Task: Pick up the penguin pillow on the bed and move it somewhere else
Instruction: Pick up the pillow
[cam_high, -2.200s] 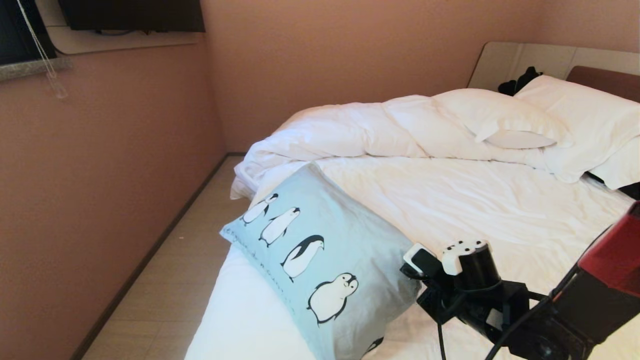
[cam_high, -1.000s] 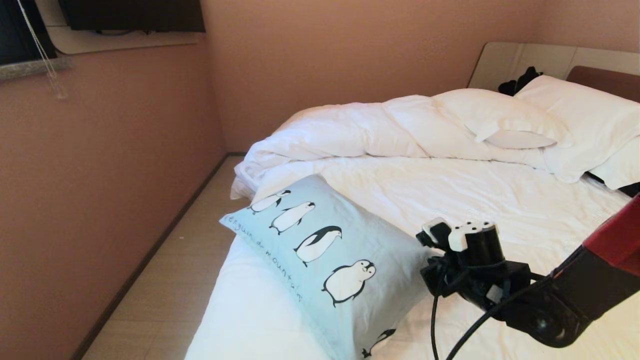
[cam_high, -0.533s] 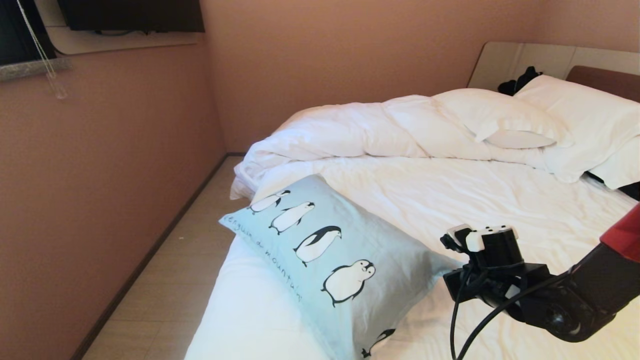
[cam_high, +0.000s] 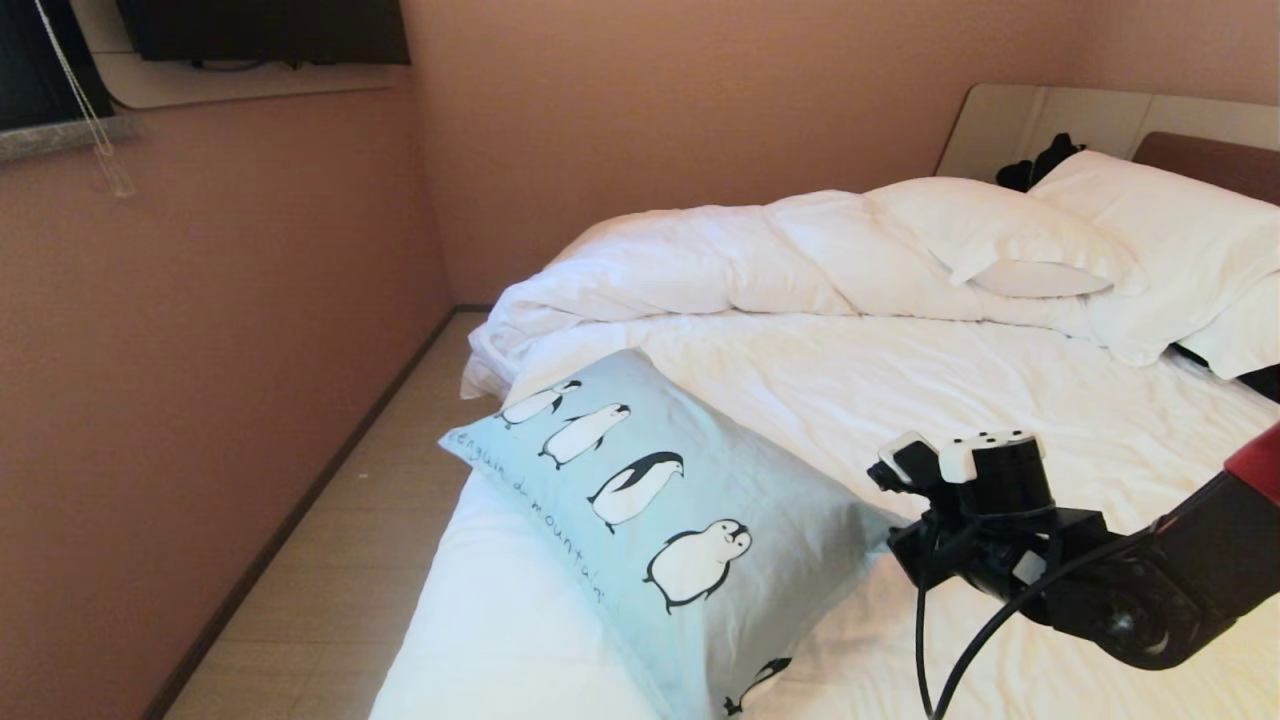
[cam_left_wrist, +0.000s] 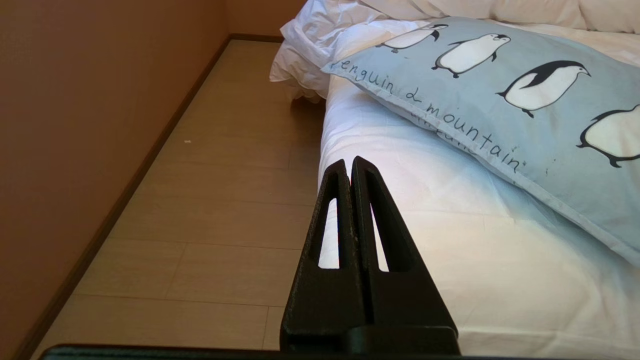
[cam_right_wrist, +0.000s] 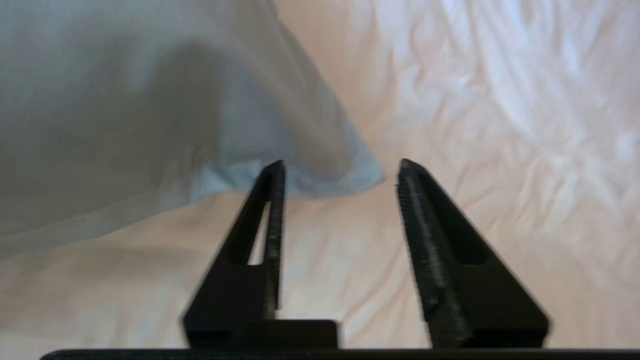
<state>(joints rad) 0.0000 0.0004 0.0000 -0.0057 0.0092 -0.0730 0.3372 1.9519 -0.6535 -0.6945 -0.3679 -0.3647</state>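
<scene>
Penguin pillow (cam_high: 660, 520) lies on the bed (cam_high: 900, 400); right gripper (cam_right_wrist: 340, 170) beside its corner, jaws apart, empty.

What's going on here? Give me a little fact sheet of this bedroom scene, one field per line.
Place: bed with white sheet
Item being moved: penguin pillow, lying flat at the bed's near left corner
Right gripper: open, empty, by the pillow's corner
Left gripper: shut, empty, parked off the bed's edge
Other bedding: bunched white duvet, white pillows
Also seen: black clothing by the headboard
</scene>
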